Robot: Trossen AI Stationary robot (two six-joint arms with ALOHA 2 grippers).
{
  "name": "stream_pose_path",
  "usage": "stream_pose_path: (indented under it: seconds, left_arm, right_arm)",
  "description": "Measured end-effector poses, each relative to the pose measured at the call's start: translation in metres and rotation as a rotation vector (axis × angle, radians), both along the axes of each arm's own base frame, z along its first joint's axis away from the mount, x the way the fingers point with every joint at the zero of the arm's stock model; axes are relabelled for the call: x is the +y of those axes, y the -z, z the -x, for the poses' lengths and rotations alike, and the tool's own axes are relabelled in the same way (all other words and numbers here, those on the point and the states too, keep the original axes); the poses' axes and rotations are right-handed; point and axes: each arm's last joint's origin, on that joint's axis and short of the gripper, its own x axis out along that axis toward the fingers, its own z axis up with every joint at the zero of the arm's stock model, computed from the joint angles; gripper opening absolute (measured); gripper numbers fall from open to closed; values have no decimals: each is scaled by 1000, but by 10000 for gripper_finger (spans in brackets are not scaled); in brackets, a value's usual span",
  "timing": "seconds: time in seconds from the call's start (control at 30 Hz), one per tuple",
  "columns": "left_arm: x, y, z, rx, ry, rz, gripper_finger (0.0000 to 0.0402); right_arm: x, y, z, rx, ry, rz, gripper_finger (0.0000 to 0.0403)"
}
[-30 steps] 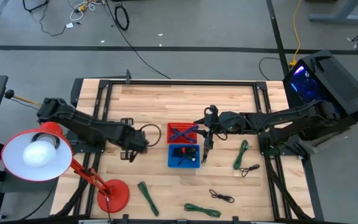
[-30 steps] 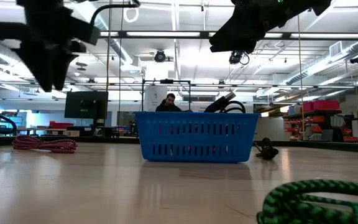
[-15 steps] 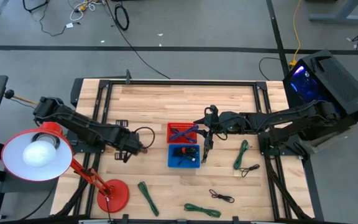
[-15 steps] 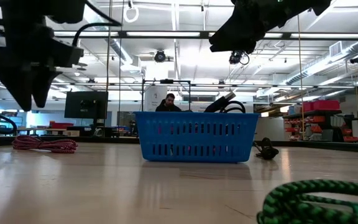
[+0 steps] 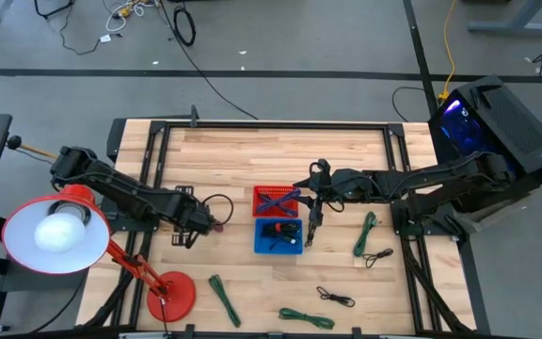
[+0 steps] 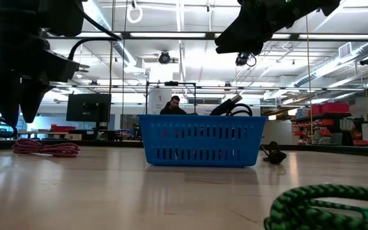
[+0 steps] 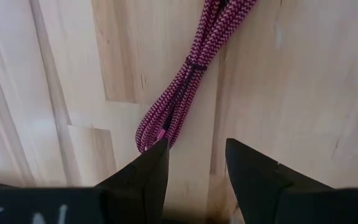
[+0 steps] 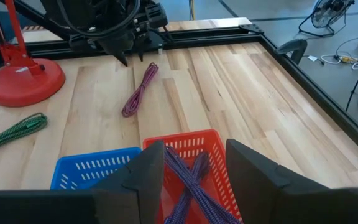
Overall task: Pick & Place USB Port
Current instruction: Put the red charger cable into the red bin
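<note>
A magenta braided cable, coiled into a long bundle, lies flat on the wooden table, left of the baskets. My left gripper hangs open just above the bundle's looped end, pointing down, touching nothing. The low view shows it clear above the cable. My right gripper waits open in the air over the red basket, which holds purple cables, and the blue basket, which holds a black cable.
A red desk lamp stands at the near left, with its base on the table. Green cables and black cables lie loose on the near and right parts of the table. A person shows far behind the blue basket.
My left gripper has sunk and moved toward the table's left edge, coming down over the magenta cable. It has stayed open. My right arm has kept still.
</note>
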Motion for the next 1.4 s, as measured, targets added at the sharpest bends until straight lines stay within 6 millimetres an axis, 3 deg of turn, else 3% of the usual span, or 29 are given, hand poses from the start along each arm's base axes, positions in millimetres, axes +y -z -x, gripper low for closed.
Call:
stream_pose_path:
  seconds: [0.83,1.4]
  left_arm:
    - [-6,1,-7,-35,47,141,165]
    - [-7,2,-20,-147,152,94,165]
  right_arm:
    - [0,0,0,-5,13,-27,174]
    - [0,0,0,-8,19,-41,174]
